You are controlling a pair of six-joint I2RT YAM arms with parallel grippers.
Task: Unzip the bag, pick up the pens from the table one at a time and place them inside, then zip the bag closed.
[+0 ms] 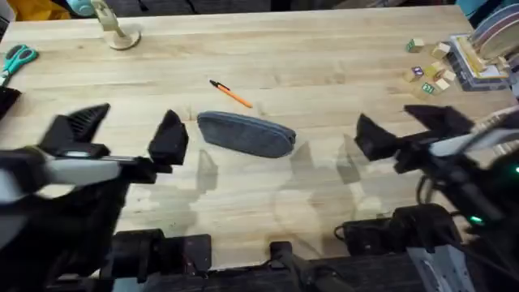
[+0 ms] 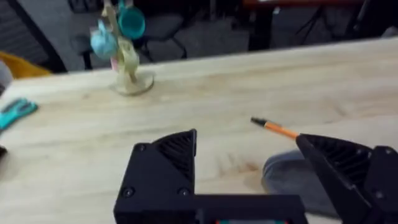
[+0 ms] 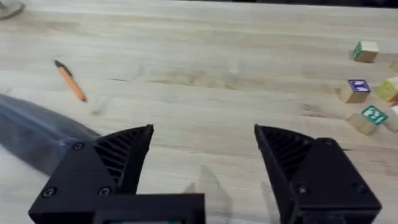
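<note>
1. My left gripper (image 1: 134, 134) hangs with its black fingers spread wide, holding nothing — the oblong grey fabric bag (image 1: 246, 134) lies just beyond its fingertip.
2. My right gripper (image 1: 403, 130) is likewise wide and empty, the bag off its far side.
3. Past the bag — one orange pen (image 1: 232, 94) with a black tip on the light wooden table (image 1: 324, 73).

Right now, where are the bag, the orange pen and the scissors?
bag (image 1: 246, 134): overhead view, middle of its grey fabric body.
orange pen (image 1: 234, 96): overhead view, middle of its barrel.
scissors (image 1: 16, 58): overhead view, teal handles at the table's left edge.
</note>
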